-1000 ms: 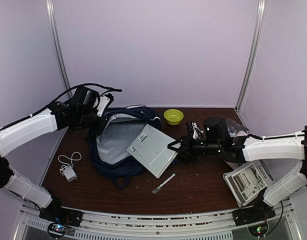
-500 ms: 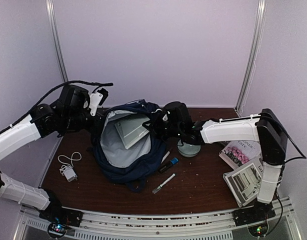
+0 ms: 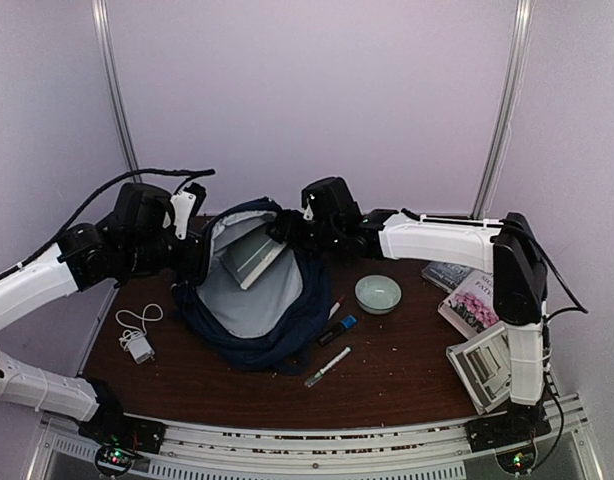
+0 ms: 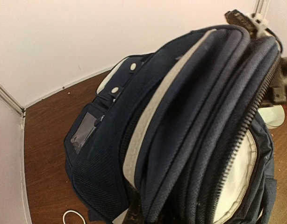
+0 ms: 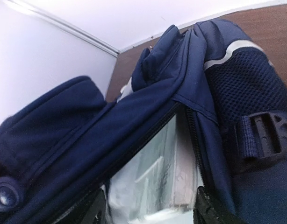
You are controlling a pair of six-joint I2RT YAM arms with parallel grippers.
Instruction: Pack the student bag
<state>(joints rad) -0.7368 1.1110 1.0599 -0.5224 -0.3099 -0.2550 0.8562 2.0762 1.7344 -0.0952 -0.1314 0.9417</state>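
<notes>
Navy student bag [image 3: 287, 335] in L tool [image 3: 195, 262]; R tool [image 3: 279, 232] wide

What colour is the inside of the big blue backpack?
Light grey, inside the navy-blue fabric backpack, best seen from the top external view.

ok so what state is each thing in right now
student bag: unzipped, mouth held open
grey book: inside the bag, leaning
left gripper: shut on the bag's rim
right gripper: open at the bag's top edge
bowl: upright, empty
white marker: lying flat
</notes>
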